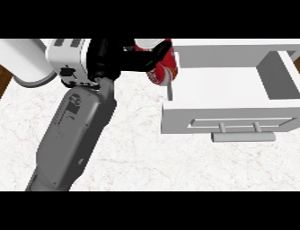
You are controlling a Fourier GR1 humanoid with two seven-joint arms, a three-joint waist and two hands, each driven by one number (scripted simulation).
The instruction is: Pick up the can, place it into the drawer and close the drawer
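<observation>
One hand (127, 57) curled round can (165, 67), held just left of open drawer (229, 119), w/ clearance to lift over wall.

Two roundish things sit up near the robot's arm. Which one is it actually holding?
The red can: the black left hand curls round it beside the open drawer. The white cylinder at the far left stands apart, untouched.
</observation>
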